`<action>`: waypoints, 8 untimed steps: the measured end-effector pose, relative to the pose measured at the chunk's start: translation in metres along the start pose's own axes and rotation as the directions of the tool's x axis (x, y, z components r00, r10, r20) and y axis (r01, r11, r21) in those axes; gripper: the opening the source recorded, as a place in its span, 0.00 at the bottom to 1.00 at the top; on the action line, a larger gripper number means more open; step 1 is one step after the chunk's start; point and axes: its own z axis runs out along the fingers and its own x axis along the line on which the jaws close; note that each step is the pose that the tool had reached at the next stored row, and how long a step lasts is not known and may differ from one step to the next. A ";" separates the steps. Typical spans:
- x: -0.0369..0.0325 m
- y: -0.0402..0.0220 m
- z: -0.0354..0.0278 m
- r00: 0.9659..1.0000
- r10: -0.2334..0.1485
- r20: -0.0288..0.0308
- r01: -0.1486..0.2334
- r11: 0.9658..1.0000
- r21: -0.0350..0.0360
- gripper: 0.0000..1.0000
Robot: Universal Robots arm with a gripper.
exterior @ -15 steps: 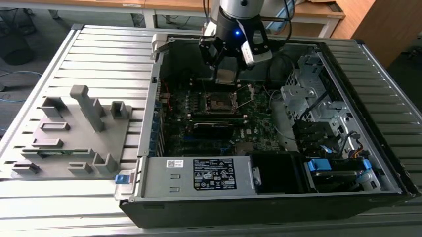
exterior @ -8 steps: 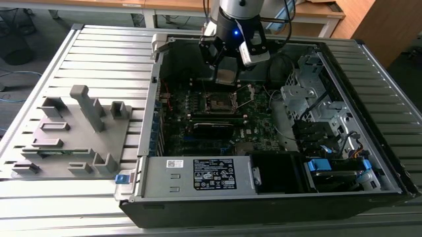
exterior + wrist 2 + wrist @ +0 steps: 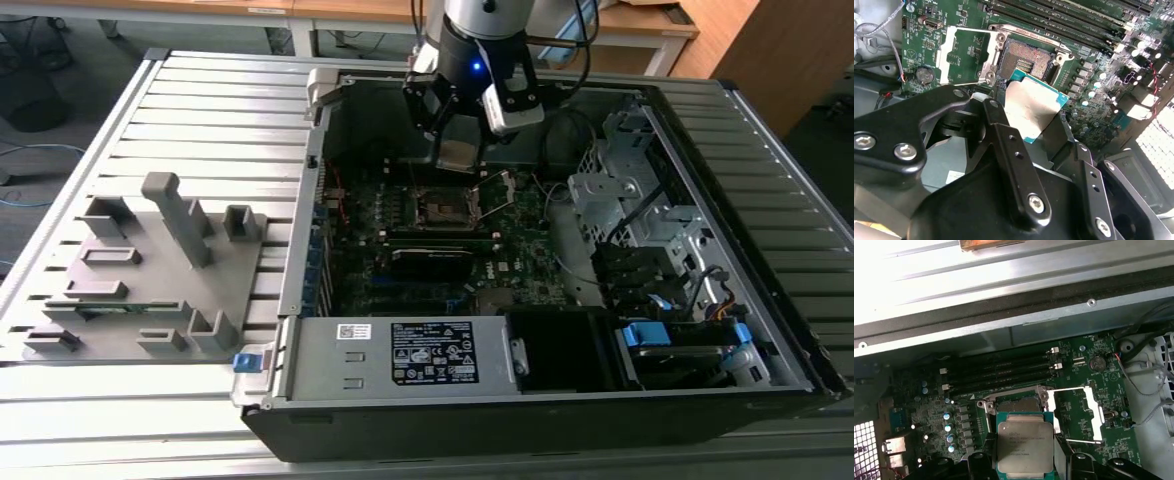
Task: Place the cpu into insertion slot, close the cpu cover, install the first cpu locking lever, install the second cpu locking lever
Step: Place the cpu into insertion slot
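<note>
My gripper (image 3: 459,152) hangs inside the open computer case, shut on the cpu (image 3: 457,156). In both wrist views the cpu (image 3: 1031,112) (image 3: 1024,444) is a flat square chip with a dull grey metal top on a teal board, clamped at two opposite edges by the black fingers (image 3: 1004,142). The insertion slot (image 3: 441,208) (image 3: 1026,60) (image 3: 1016,404) lies bare just beyond the chip, its dark centre exposed. Beside the slot, the cpu cover (image 3: 966,54) (image 3: 1076,412) (image 3: 497,192) is swung open, a silvery frame with a square cut-out.
The case stands on a slatted metal table (image 3: 200,110). Long black memory slots (image 3: 999,372) run beside the socket. The power supply (image 3: 400,355) sits at the case front, and drive bays with cables (image 3: 641,230) are on the exterior view's right. A grey fixture (image 3: 147,270) stands outside on the exterior view's left.
</note>
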 end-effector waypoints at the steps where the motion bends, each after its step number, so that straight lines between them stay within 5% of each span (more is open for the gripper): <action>1: 0.0000 0.0000 0.0000 1.000 0.006 0.001 -0.006 1.000 0.000 0.54; 6: 0.0000 -0.0001 0.0007 0.996 0.089 0.008 -0.089 0.996 -0.002 0.54; 8: 0.0000 -0.0001 0.0007 0.996 0.093 0.008 -0.093 0.996 -0.002 0.54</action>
